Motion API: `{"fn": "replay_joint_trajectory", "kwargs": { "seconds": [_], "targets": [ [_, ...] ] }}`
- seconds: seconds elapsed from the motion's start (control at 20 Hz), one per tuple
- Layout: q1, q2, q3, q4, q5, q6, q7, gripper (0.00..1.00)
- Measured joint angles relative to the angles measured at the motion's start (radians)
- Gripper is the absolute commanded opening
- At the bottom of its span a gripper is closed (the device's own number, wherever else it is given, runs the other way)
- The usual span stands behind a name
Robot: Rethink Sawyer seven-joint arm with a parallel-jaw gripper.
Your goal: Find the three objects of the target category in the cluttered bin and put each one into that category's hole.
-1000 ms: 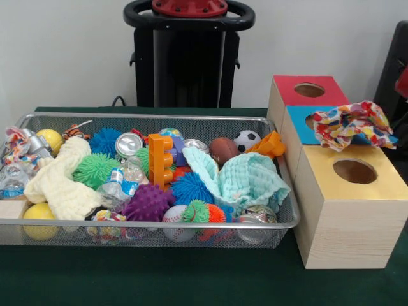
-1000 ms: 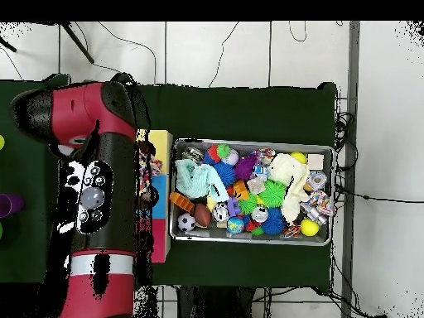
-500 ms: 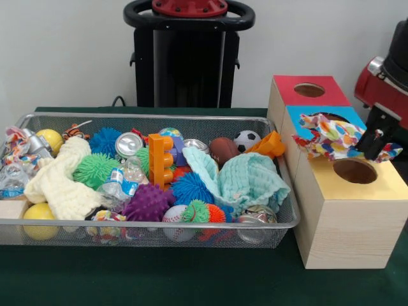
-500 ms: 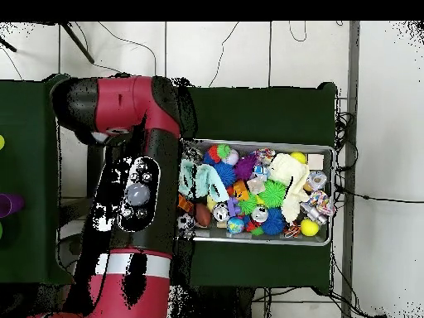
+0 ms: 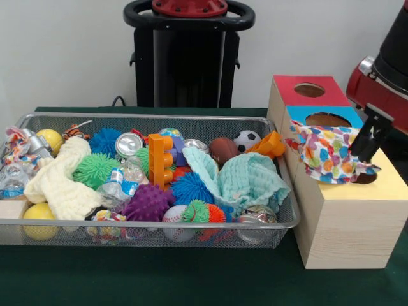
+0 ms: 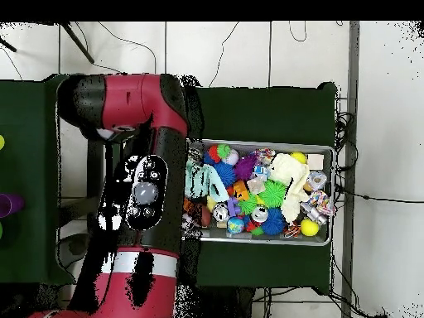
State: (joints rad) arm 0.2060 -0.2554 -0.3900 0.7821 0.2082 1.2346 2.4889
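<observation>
On the yellow box point(image 5: 357, 191), the pincer point(image 5: 368, 145) (fingers closed) pushes a spotted cloth point(image 5: 328, 153).

The arm point(image 6: 137, 178) is glossy red with black joints and a black panel carrying a round grey button among small white markings. At the front view's three o'clock, red casing with a silver ring tops the black end effector point(image 5: 368, 141).

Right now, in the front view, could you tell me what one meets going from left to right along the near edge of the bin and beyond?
Yellow ball → purple spiky ball → baseball → crushed can → yellow-topped box, with the colourful cloth draped over it.
</observation>
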Motion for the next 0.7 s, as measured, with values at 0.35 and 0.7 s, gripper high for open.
{"fn": "replay_joint_trajectory", "kwargs": {
  "seconds": [0.35, 0.7],
  "targets": [
    [0.028, 0.032, 0.0, -0.04, 0.0, 0.0, 0.0, 0.0],
    [0.062, 0.058, 0.0, -0.068, 0.0, 0.0, 0.0, 0.0]
  ]
}}
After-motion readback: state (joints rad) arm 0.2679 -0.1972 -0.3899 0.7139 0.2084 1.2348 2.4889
